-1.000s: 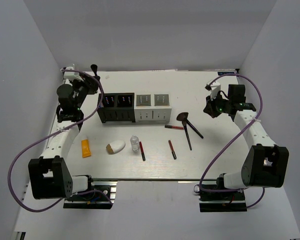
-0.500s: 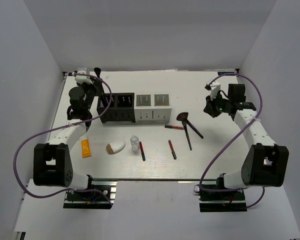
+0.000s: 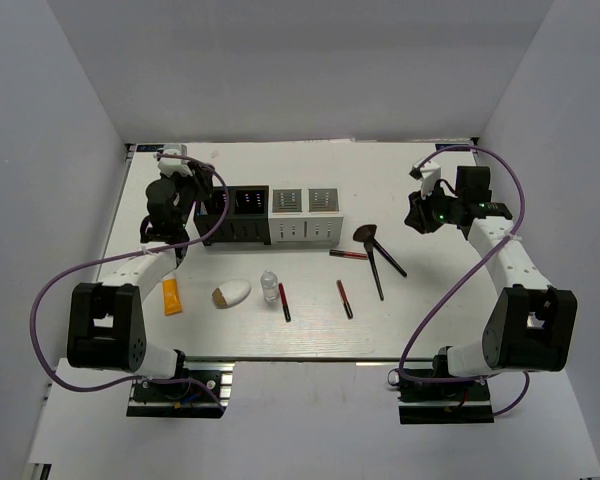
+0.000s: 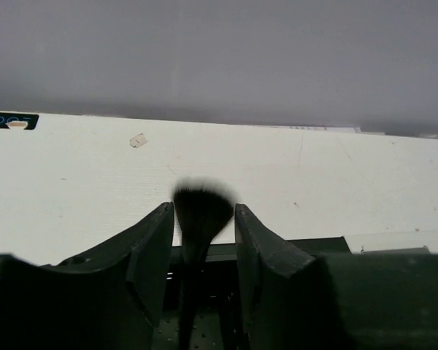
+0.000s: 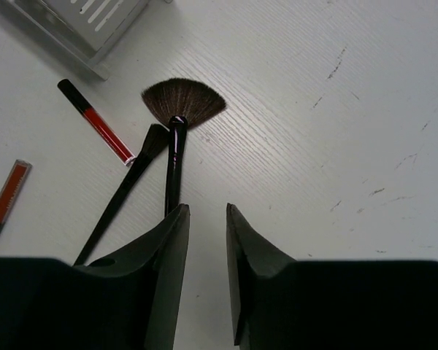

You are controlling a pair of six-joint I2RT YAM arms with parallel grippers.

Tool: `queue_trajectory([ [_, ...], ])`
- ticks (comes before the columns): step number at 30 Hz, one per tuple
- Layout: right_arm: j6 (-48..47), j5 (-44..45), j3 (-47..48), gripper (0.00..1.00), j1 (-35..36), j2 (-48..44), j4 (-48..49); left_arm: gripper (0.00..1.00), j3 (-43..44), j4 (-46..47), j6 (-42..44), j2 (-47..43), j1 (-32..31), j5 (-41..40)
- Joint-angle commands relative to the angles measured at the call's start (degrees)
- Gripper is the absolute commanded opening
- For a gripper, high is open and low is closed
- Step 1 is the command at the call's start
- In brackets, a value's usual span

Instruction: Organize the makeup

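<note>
The left end effector (image 4: 202, 215) has opened around a brush (image 4: 200, 203), handle down and bristles poking up between its fingers, and hangs over the left end of the black box (image 3: 242, 214) just beneath it. The step in hand looks like slotting the brush. To do it well, the handle tip should be centred over one slot, kept upright, lowered straight, and released only once the slot walls carry it. Which slot lies beneath cannot be told. The right end effector (image 5: 206, 219), slightly parted and empty, hovers with a fan brush (image 5: 182, 102) just ahead of it on the tabletop (image 5: 314, 146). The sponge (image 3: 234, 293), bottle (image 3: 269, 287) and tube (image 3: 171, 296) lie apart from both.
</note>
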Motion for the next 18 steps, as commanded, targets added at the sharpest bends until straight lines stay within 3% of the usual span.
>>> queue_trajectory([
  [1, -0.32, -1.47, 2.55, 0.34, 0.01, 0.26, -0.57, 0.52, 0.22, -0.39, 0.33, -1.58, -0.50, -1.02],
  [2, -0.41, -1.74, 2.55, 0.37, 0.01, 0.26, -0.66, 0.57, -0.04, -0.49, 0.42, -1.84, -0.50, -1.20],
  [6, -0.41, -3.41, 2.55, 0.48, 0.10, 0.35, -1.54, 0.61, 0.22, -1.19, 0.33, -2.98, -0.50, -1.46],
  [13, 0.37, -5.96, 3.43, 0.43, 0.19, 1.75, -3.74, 0.61, 1.54, -4.61, -1.07, -11.49, -0.50, -2.78],
  [17, 6.08, -4.83, 3.26, 0.34, 3.96, 5.35, -3.57, 0.51, 4.88, -14.52, -3.44, -17.64, -0.50, -1.56],
  [18, 8.44, -3.34, 3.87, 0.32, 5.10, 6.32, -4.09, 0.42, 5.67, -20.12, -5.19, -18.79, -0.50, -0.24],
])
